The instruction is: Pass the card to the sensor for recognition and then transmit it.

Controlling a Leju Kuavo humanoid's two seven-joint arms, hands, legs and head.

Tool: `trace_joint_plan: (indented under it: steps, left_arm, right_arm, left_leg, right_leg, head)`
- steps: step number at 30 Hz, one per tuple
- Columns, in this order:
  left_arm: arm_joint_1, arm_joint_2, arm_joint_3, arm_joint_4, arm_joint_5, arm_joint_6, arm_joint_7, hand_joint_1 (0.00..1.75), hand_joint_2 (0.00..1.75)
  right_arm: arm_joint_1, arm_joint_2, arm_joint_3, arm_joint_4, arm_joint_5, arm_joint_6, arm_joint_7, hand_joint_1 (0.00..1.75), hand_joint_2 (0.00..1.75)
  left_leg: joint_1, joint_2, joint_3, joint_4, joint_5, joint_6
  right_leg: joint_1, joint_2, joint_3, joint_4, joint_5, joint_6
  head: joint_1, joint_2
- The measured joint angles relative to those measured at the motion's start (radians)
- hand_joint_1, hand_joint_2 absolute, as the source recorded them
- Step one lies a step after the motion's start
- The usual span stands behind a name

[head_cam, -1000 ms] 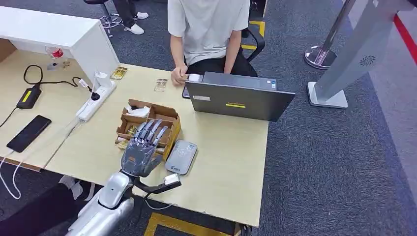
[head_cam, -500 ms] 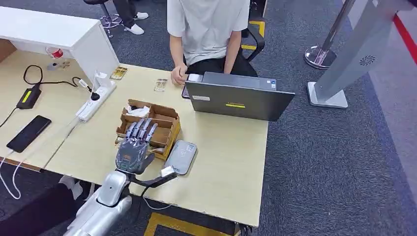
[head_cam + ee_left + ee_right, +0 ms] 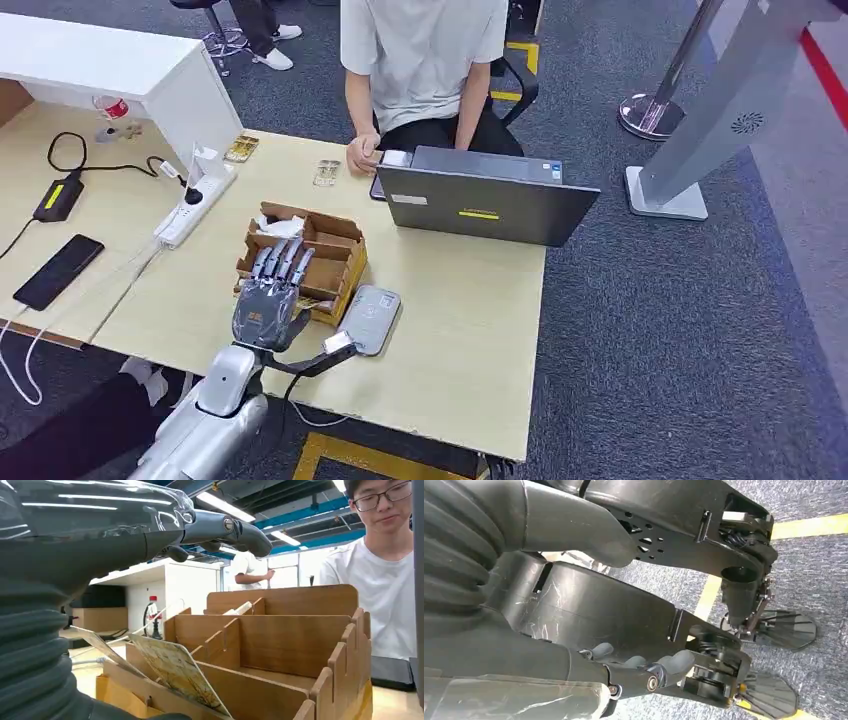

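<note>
Left hand (image 3: 268, 300): we see it hovering over the near end of the cardboard organizer (image 3: 335, 240), fingers (image 3: 280, 260) extended and apart, holding nothing.

Right hand (image 3: 639, 667): hanging low at our side over the carpet, fingers open with nothing in them.

Card (image 3: 177, 672): in the left wrist view a printed card leans tilted in the near compartment of the organizer, its upper edge standing above the divider. A second thin card (image 3: 102, 647) leans just beside it.

Sensor (image 3: 369, 318): grey rounded pad flat on the table (image 3: 470, 340), touching or just beside the organizer's right near corner.

Handling: we judge the card light, thin and stiff, probably slick-faced, and likely to bend or slip if squeezed across the middle. Best hold is a pinch on the exposed upper edge, thumb on one face, fingers on the other, then lift straight out of the slot.

Risk: dragging the neighbouring card out with it, or nudging the light organizer.

Surroundings: a person (image 3: 425, 60) sits at the far side behind a laptop (image 3: 485, 205).
</note>
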Motion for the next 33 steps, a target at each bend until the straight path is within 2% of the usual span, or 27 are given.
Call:
trace_joint_plan:
  steps: [1, 26, 31, 33]
  left_arm:
    - [0.0, 0.0, 0.0, 0.0, 0.0, 0.0, 0.0, 1.75, 1.75]
    - [0.0, -0.005, 0.018, 0.003, 0.032, 0.009, -0.037, 1.75, 1.75]
    - [0.002, -0.009, 0.018, -0.014, 0.04, 0.037, -0.064, 1.75, 1.75]
    - [0.011, -0.013, 0.019, -0.051, 0.046, 0.037, -0.088, 1.75, 1.75]
  right_arm:
    - [0.0, 0.0, 0.0, 0.0, 0.001, 0.0, 0.0, 0.0, 1.75]
    - [0.0, 0.0, -0.016, -0.001, 0.017, 0.005, -0.003, 0.0, 1.75]
    - [0.002, 0.0, -0.023, -0.002, 0.024, 0.005, -0.005, 0.0, 1.75]
    - [0.003, 0.0, -0.024, -0.002, 0.026, 0.003, -0.011, 0.0, 1.75]
  left_leg:
    - [0.0, 0.0, 0.0, 0.0, 0.0, 0.0]
    - [0.0, 0.0, 0.0, 0.0, 0.0, 0.0]
    - [0.0, 0.0, 0.0, 0.0, 0.0, 0.0]
    - [0.0, 0.0, 0.0, 0.0, 0.0, 0.0]
  right_leg:
    - [0.0, 0.0, 0.0, 0.0, 0.0, 0.0]
    - [0.0, 0.0, 0.0, 0.0, 0.0, 0.0]
    - [0.0, 0.0, 0.0, 0.0, 0.0, 0.0]
    - [0.0, 0.0, 0.0, 0.0, 0.0, 0.0]
  head:
    - [0.0, 0.0]
    - [0.0, 0.0]
    - [0.0, 0.0]
    - [0.0, 0.0]
